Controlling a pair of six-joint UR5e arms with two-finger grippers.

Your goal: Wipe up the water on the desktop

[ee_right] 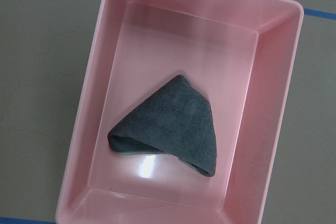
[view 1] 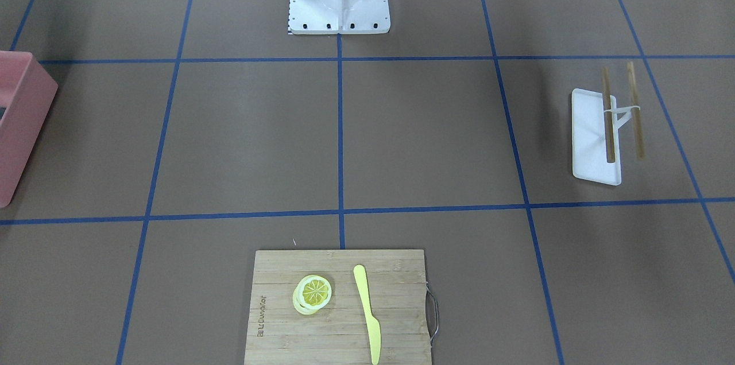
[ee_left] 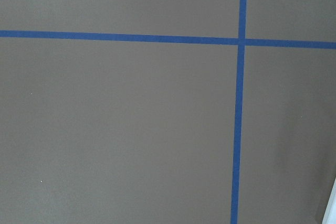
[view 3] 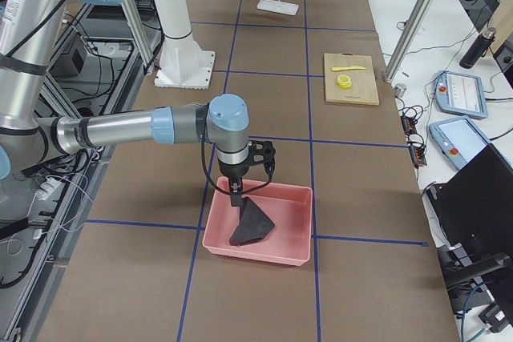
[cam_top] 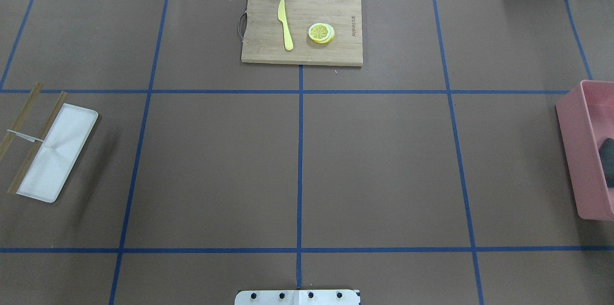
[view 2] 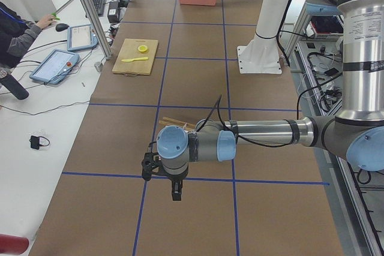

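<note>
Brown and matte, crossed by blue tape lines, the tabletop [cam_top: 374, 166] fills every view. No puddle shows on it anywhere. The only hint is a few faint curved marks on the surface just outside the pink bin [ee_right: 86, 145], and I cannot tell whether they are wet.

The cutting board [cam_top: 331, 53] lies at the tabletop's far edge from the robot, in the middle. The right arm [view 3: 120, 130] reaches out well to the robot's right of the board and nearer the robot. Its claw [view 3: 238, 198] points down over the bin, well above the folded dark cloth [ee_right: 173, 124] lying inside. The left arm [view 2: 270, 131] stretches out to the board's other side, and its claw [view 2: 176, 193] hangs high over bare tabletop. Each claw shows only in a side view, so I cannot tell whether either is released or clenched.

A white tray [cam_top: 57, 151] with wooden sticks [cam_top: 53, 115] lies well to the board's left. A yellow knife [cam_top: 285, 24] and lemon slices [cam_top: 321, 33] rest on the board.

Judging ahead, a descent off centre could strike the bin's wall or drag the light bin along. A pinch on one fold alone could let the cloth fall open and trail. With the water unseen, the wipe could miss it.
</note>
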